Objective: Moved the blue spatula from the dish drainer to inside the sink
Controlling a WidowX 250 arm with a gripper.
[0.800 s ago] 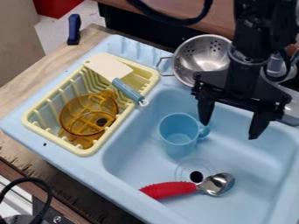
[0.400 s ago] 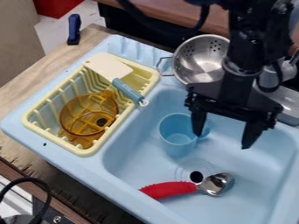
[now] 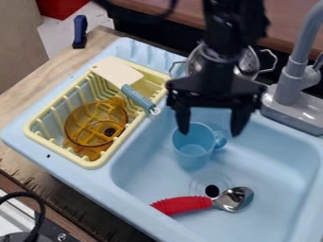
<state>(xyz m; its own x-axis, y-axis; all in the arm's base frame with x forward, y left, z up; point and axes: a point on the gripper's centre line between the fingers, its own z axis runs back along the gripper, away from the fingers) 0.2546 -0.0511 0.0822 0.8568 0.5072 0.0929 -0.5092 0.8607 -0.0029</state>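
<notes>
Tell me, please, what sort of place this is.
Probably a toy kitchen in a robot lab: a light blue sink with a grey faucet, a yellow dish drainer beside the basin, and a black robot arm above.

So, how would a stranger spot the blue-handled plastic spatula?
On the light blue plastic sink unit, find the pale yellow plastic dish drainer. Across its far end lies the spatula, flat and cream-bladed, unlike the rounded, transparent amber plastic vessel.
</notes>
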